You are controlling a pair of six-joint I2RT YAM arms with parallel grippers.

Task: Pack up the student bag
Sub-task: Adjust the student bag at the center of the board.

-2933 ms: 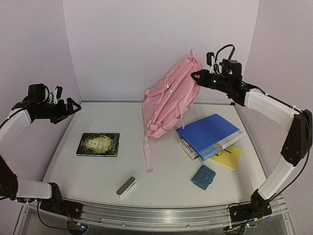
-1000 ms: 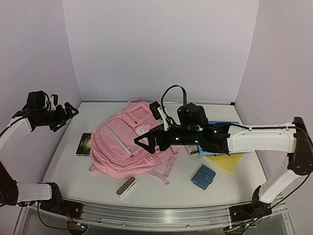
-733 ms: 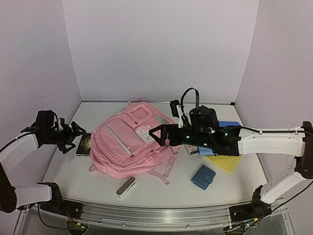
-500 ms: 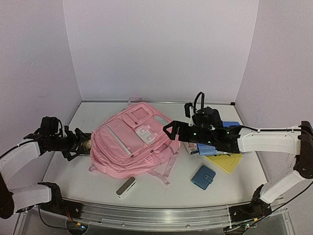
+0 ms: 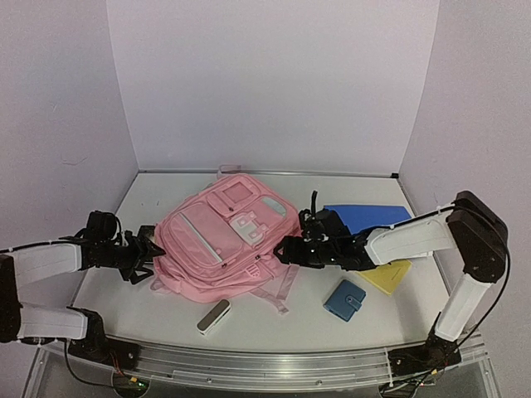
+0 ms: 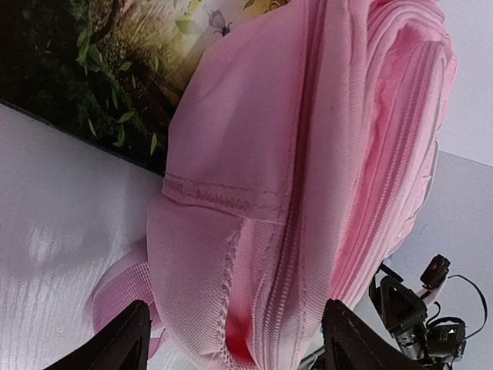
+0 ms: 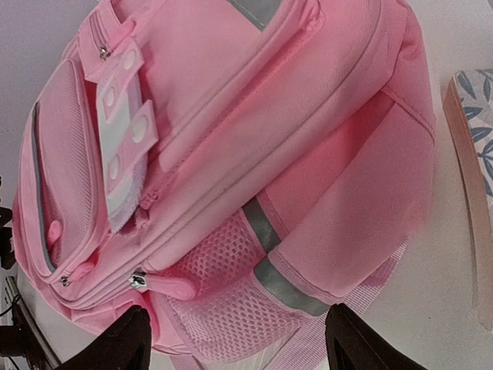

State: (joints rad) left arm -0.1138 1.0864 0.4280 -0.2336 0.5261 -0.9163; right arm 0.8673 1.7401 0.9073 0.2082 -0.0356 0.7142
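Note:
The student bag (image 5: 220, 239), a large pink backpack, lies flat on the table with its front pockets up. My left gripper (image 5: 149, 249) is low at its left edge. In the left wrist view the left gripper (image 6: 235, 339) stands open, fingers wide apart, with the bag's (image 6: 308, 193) zipped side seam between them. My right gripper (image 5: 286, 249) is at the bag's right side. In the right wrist view the right gripper (image 7: 235, 339) is open around the mesh side pocket (image 7: 231, 308) and a grey strip (image 7: 266, 235). A pink zip pull (image 7: 166, 284) lies just left of the mesh.
A dark green illustrated book (image 6: 92, 69) lies partly under the bag's left edge. A blue folder (image 5: 365, 217), a yellow notebook (image 5: 388, 275) and a blue wallet (image 5: 344, 299) lie to the right, a small white case (image 5: 213, 316) in front. A leaf-patterned book (image 7: 471, 146) lies beside the bag.
The bag, earlier held upright at the back, now lies flat. Over the last second both arms came down to its sides, and both sets of fingers drew in a little.

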